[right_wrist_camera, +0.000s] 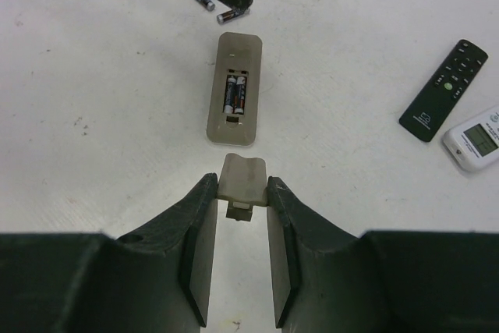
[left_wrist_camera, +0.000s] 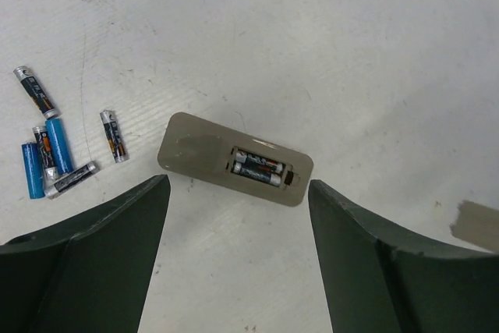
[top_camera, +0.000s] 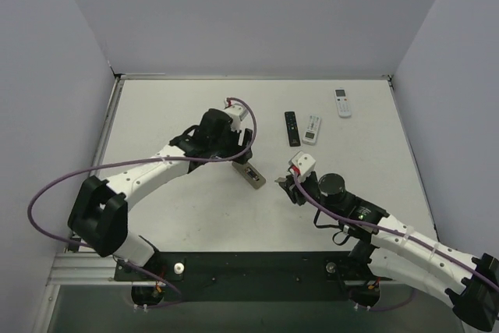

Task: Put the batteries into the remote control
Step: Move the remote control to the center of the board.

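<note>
The remote control (top_camera: 250, 175) lies grey-tan back up at the table's middle. Two dark batteries (left_wrist_camera: 259, 168) sit in its recess (right_wrist_camera: 235, 93). Several loose batteries (left_wrist_camera: 58, 146), blue and dark, lie on the table left of the remote (left_wrist_camera: 195, 154) in the left wrist view. My left gripper (left_wrist_camera: 238, 185) is open and empty above the table near the remote. My right gripper (right_wrist_camera: 242, 186) is shut on the tan battery cover (right_wrist_camera: 243, 177), just short of the remote's (right_wrist_camera: 234, 52) recess end.
A slim black remote (top_camera: 291, 128) and a white remote (top_camera: 313, 129) lie side by side behind the right gripper (top_camera: 283, 183). Another white remote (top_camera: 342, 103) lies farther back right. White walls stand on three sides.
</note>
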### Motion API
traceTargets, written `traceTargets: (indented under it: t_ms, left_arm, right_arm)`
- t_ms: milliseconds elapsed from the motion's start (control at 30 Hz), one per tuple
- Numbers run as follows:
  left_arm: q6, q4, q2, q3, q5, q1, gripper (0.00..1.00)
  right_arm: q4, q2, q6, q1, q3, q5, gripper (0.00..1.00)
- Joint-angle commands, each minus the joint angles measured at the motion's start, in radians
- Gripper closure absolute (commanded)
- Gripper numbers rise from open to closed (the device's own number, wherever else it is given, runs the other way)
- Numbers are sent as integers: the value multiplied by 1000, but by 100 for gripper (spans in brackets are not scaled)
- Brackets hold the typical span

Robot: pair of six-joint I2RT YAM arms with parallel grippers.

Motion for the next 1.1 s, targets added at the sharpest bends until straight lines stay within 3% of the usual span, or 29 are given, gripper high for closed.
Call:
traceTargets:
  t_ms: [0, 367, 533, 800, 1067]
  left_arm:
    - [-79, 21, 185, 146, -102, -12, 18]
    - [-27, 46, 544, 372, -147, -27, 22]
    - [-19, -49, 670, 458, -101, -37, 25]
    - [-71, -66, 604, 292, -35, -64, 34]
    - [-153, -53, 449, 65, -35, -89, 34]
  right_arm:
    - [130, -68, 71, -11, -58, 87, 100]
    - [52, -183, 125, -12, -105, 72, 100]
    - [20, -203, 131, -12, -107, 69, 100]
    - [18, -208, 129, -12, -107, 60, 100]
    - [32, -163, 113, -12, -93, 17, 100]
